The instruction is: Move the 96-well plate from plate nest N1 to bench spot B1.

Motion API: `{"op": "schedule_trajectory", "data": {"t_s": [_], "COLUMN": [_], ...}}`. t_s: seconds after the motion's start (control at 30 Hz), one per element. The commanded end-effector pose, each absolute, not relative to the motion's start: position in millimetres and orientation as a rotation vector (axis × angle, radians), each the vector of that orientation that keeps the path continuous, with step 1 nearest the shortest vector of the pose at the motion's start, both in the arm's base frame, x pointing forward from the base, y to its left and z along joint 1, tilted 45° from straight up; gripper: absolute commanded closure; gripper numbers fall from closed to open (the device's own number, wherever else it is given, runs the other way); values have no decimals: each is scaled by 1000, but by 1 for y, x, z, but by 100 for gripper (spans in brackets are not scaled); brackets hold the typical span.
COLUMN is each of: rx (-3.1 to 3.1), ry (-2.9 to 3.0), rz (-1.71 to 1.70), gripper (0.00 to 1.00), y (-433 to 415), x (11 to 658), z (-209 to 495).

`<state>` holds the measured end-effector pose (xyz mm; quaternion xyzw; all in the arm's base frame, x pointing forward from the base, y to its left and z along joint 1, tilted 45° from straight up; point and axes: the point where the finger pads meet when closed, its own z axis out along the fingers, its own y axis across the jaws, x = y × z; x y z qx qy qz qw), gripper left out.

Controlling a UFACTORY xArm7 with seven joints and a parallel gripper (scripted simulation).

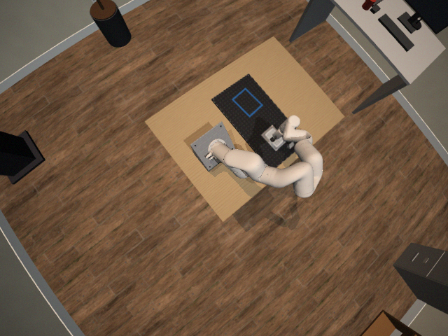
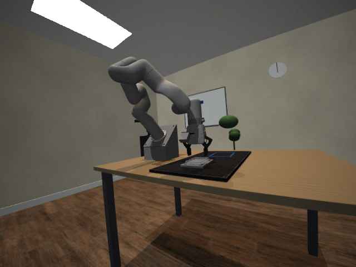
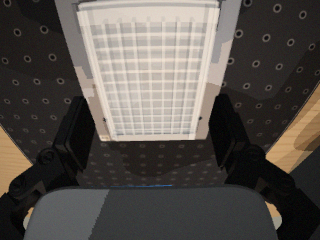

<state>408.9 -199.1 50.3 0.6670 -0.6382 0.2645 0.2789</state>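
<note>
The white 96-well plate (image 3: pixel 150 70) lies flat and right way up in the grey plate nest N1 (image 3: pixel 66 27) on the black deck (image 1: pixel 253 121). It also shows in the overhead view (image 1: pixel 273 140) and in the side view (image 2: pixel 197 162). My gripper (image 3: pixel 151 109) (image 2: pixel 197 151) is open and empty. It hangs a short way above the plate, pointing down, with one finger outside each long side. The blue taped outline B1 (image 1: pixel 247 102) is empty and lies further along the deck (image 2: pixel 221 154).
The arm's grey base block (image 1: pixel 211 150) (image 2: pixel 161 143) stands on the wooden table beside the deck. The arm's elbow (image 1: pixel 307 173) reaches out past the table's edge. A green plant (image 2: pixel 230 126) stands beyond the table.
</note>
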Motion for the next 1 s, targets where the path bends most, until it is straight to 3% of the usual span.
{"op": "schedule_trajectory", "data": {"t_s": [0.0, 0.97], "rx": [1793, 1793], "ry": [-1712, -1712], "rz": [713, 713], "gripper": [0, 0], "y": [-201, -208], "x": [410, 410], "z": [47, 41]}}
